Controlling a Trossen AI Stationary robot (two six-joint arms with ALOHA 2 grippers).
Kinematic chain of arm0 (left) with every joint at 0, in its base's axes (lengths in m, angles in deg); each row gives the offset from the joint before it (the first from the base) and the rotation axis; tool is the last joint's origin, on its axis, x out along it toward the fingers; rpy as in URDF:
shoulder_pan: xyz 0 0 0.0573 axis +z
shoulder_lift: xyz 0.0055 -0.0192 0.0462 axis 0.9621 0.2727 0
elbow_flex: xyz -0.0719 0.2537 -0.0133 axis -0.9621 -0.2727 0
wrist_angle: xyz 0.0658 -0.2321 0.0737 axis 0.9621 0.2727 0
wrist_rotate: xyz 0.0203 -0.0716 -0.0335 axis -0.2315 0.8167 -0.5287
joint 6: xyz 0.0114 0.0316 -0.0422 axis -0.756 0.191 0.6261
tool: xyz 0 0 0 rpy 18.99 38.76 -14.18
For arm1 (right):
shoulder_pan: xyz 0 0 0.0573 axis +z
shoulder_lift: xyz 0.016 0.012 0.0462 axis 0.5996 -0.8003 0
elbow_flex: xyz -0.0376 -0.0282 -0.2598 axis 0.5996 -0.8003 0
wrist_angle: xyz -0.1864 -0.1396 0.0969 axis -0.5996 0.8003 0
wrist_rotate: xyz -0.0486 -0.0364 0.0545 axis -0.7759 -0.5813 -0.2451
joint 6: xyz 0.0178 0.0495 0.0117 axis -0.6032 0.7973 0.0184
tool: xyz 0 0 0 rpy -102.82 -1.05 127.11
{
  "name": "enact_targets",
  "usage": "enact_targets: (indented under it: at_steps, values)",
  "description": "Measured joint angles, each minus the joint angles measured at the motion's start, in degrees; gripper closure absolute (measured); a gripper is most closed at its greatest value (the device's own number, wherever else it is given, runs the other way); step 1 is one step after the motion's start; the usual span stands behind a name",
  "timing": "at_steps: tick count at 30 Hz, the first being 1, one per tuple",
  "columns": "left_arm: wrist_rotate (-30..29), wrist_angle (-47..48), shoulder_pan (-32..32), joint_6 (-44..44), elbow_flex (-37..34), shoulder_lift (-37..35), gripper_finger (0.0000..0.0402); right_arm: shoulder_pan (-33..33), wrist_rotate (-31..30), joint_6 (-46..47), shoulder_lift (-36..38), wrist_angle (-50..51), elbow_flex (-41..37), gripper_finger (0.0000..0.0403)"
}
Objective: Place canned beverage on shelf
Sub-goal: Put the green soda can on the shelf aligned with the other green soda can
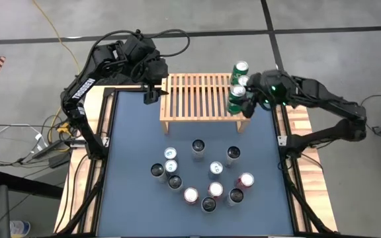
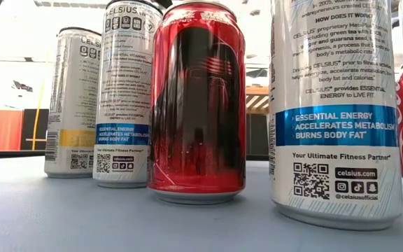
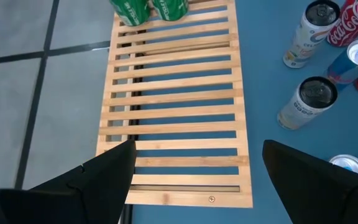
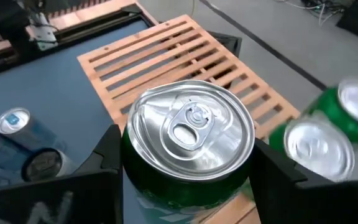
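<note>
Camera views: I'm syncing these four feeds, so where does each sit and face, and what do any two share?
High view: overhead, straight down on the shelf, both arms showing.
Low view: table height, level past the red can; no arm shows.
Left wrist view: over the slats, left gripper fingers apart.
Right wrist view: right gripper around a green can.
Shared: both wrist views show the two placed green cans.

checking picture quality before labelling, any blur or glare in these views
Right wrist view: the two green cans behind the held green can are smeared by blur. Low view: the bright room behind washes out around the red can. High view: even light over the light-wood slatted shelf.
</note>
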Motion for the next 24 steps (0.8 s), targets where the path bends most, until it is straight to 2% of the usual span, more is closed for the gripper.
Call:
enact_targets:
  at_steps: [3,10,18,24]
  values:
    - [0.0,-0.1,0.0,-0.2,0.0,0.0,0.0065,1.9,-2.5,1.6,3.4,-1.6,-5.5,0.0201]
    - [0.0,-0.1,0.0,-0.4,0.0,0.0,0.0065,2.0,-3.3,0.4,9.1,-4.9,-14.7,0.0198]
    - [0.0,-0.9,0.0,-1.8,0.0,0.0,0.0065,1.3,-3.9,-3.5,12.8,-7.4,-17.0,0.0197]
    - [0.0,-4.0,0.0,1.2,0.0,0.0,0.0065,0.6,-3.5,-8.7,13.8,-6.3,-17.0,0.0197]
